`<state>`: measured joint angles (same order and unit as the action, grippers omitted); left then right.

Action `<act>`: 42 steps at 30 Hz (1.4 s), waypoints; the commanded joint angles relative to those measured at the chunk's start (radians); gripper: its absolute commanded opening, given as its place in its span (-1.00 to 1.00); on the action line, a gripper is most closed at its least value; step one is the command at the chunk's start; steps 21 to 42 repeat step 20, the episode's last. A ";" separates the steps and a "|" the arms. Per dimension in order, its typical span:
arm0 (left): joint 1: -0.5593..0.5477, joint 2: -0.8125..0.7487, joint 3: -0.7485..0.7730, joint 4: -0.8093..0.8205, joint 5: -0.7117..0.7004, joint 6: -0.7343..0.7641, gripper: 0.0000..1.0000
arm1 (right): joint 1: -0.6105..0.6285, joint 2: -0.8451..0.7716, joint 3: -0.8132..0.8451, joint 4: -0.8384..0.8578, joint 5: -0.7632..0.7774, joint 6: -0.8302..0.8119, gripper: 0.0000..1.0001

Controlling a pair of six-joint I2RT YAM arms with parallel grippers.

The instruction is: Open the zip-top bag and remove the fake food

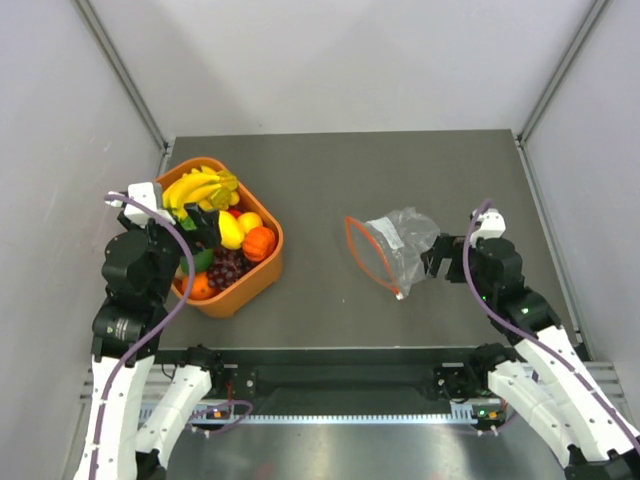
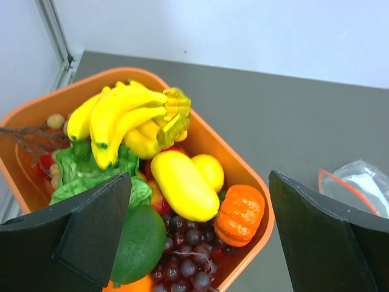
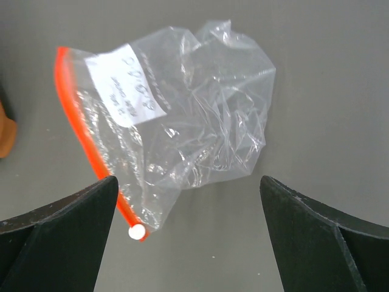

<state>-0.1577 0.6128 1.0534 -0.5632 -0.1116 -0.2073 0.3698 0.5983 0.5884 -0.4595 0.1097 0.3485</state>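
Note:
The zip-top bag lies crumpled on the grey table right of centre. Its orange-red zip strip runs along its left side, and nothing shows inside it. My right gripper is open just short of the bag's near edge, holding nothing. The fake food sits in the orange basket at the left: a yellow banana bunch, a ribbed orange fruit and a dark green fruit. My left gripper hangs open over the basket, empty.
The basket also holds leafy lettuce, dark purple grapes and yellow lemon-like pieces. White walls close in the table on the left, back and right. Bare table lies between basket and bag.

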 commanded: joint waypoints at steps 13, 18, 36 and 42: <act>0.004 -0.027 0.045 -0.086 -0.011 0.034 0.98 | -0.015 -0.052 0.257 -0.142 0.008 -0.092 0.99; 0.004 -0.028 0.054 -0.109 -0.031 0.043 0.98 | -0.015 -0.051 0.277 -0.163 0.019 -0.103 0.99; 0.004 -0.033 0.057 -0.116 -0.023 0.054 0.98 | -0.015 -0.051 0.284 -0.168 0.024 -0.105 0.99; 0.004 -0.033 0.057 -0.116 -0.023 0.054 0.98 | -0.015 -0.051 0.284 -0.168 0.024 -0.105 0.99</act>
